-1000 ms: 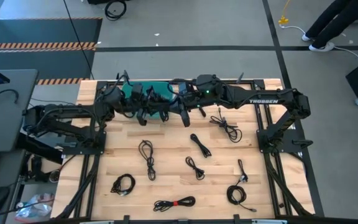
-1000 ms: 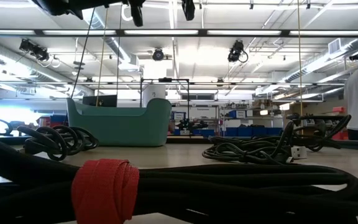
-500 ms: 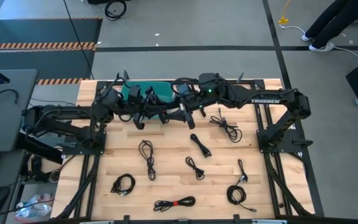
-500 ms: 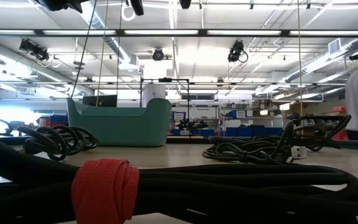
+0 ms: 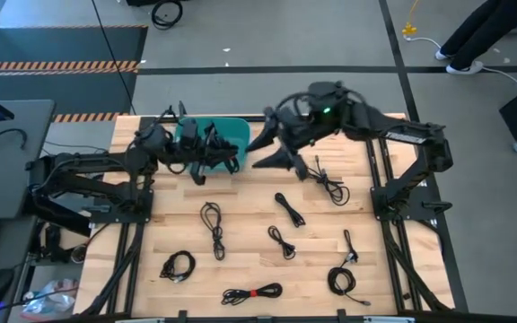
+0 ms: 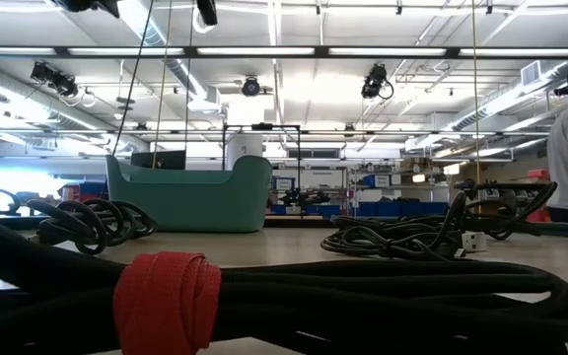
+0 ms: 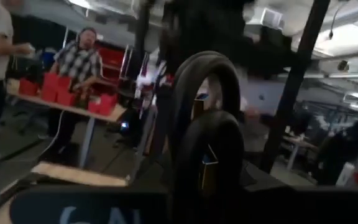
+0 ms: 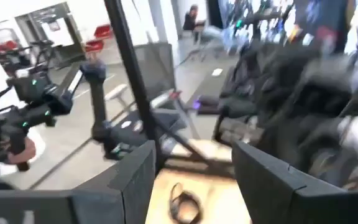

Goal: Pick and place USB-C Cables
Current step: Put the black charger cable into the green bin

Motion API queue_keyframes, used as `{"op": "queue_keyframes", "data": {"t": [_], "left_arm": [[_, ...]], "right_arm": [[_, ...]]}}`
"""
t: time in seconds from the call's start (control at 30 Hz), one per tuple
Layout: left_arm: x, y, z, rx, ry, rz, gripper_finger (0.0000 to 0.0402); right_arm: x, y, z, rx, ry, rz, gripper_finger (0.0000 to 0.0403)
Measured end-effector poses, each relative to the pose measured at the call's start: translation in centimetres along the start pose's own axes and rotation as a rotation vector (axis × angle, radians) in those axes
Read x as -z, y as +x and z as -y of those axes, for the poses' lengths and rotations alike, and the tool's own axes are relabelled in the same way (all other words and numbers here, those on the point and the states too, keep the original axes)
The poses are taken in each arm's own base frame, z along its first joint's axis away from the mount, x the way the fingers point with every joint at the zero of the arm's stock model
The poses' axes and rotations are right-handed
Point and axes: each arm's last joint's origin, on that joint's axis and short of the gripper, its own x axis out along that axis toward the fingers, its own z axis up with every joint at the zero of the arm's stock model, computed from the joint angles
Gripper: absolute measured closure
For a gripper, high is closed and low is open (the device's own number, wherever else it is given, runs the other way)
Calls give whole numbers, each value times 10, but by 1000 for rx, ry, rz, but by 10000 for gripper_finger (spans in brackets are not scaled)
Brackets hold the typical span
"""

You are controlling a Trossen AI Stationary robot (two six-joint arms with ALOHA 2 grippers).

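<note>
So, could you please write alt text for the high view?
Two dark arms reach over a teal bin at a wooden table's far edge, left gripper above it, right gripper open nearby. Seven black USB-C Cables lie scattered.

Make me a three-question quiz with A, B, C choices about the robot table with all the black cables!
1. Where is the teal bin?
A. At the table's far edge, between the two arms
B. On the floor
C. At the near edge

2. What colour is the tie on the cable bundle at the near edge?
A. Blue
B. Red
C. Yellow

3. How is the right pincer?
A. Shut on a cable
B. Open, holding nothing
C. Out of sight

Answers:
1. A, the high view shows the bin at the far edge, partly under the left pincer.
2. B, a red band wraps the bundle's middle.
3. B, the right wrist view shows its fingers spread apart with nothing between them.
</note>
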Motion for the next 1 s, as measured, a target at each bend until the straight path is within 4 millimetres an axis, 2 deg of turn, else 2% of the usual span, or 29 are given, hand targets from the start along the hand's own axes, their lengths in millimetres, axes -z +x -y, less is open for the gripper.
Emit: {"op": "queue_keyframes", "data": {"t": [0.1, 0.23, 0.37, 0.43, 0.53, 0.7, 0.9, 1.0], "left_arm": [[7, -1, -3, -39, 12, -60, 350], [11, -9, -8, -160, 32, -158, 350], [25, -23, -18, -370, 27, -335, 351], [25, -28, -22, -449, 25, -405, 351], [23, -38, -26, -589, 52, -613, 351], [-18, -41, -24, -743, 118, -745, 351], [-84, -41, -21, -859, 45, -681, 351], [-104, -43, -24, -948, -20, -694, 351]], "right_arm": [[-18, -17, -9, 12, -51, 41, 186], [-29, -31, -13, 42, -70, 61, 186], [-43, -55, -26, 42, -101, 116, 186], [-47, -64, -32, 40, -108, 128, 186], [-46, -70, -36, 52, -97, 111, 186], [-49, -82, -43, 57, -97, 112, 190], [-48, -85, -45, 65, -93, 105, 193], [-49, -87, -46, 65, -100, 110, 193]]}}
